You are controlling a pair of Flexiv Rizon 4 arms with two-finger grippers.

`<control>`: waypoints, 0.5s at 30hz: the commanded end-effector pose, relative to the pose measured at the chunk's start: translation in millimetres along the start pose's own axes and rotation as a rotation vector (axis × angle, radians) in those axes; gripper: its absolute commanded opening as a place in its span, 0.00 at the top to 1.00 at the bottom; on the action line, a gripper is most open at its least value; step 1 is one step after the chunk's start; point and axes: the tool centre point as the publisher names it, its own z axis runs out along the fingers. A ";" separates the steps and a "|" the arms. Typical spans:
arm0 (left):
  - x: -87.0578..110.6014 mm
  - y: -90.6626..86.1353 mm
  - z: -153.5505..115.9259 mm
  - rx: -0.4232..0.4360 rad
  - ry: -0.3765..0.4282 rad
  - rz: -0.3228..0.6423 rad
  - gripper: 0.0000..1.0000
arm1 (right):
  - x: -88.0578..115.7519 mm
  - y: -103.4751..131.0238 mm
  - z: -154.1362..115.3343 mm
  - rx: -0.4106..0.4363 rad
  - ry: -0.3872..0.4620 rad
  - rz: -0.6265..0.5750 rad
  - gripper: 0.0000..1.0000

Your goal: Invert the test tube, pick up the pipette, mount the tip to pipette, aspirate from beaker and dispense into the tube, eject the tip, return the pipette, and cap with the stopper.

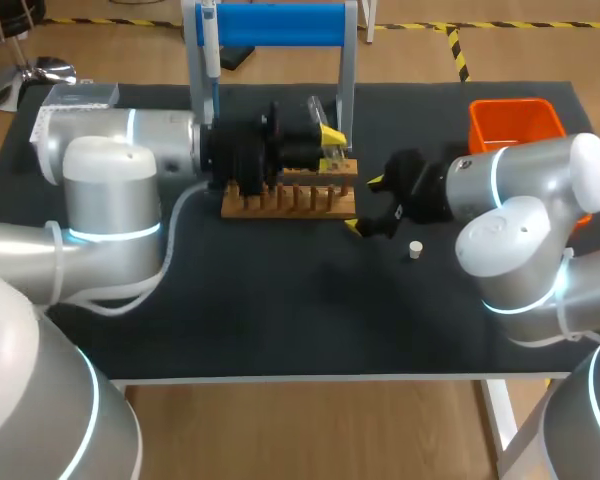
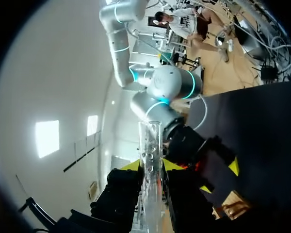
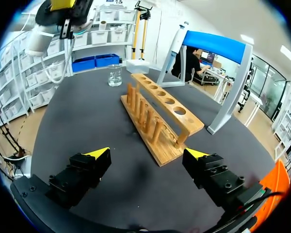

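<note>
My left gripper hovers over the wooden rack and is shut on a clear test tube. In the left wrist view the test tube stands between the yellow-tipped fingers, its open end pointing away from the gripper. My right gripper is open and empty just right of the rack, low over the mat. The pipette hangs on the blue stand. A white stopper lies on the mat beside the right gripper. The beaker stands beyond the rack's far end.
An orange bin sits at the back right corner, behind my right arm. A white tip box stands near the beaker. The black mat in front of the rack is bare.
</note>
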 end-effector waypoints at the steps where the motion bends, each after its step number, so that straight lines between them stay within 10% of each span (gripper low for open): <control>1: -14.7 7.5 -4.6 0.025 0.059 -0.082 1.00 | -0.3 0.7 -1.2 0.004 0.002 0.000 0.00; 15: -22.8 11.0 -16.1 0.039 0.070 -0.274 1.00 | -0.3 0.7 -1.2 0.004 0.002 0.000 0.00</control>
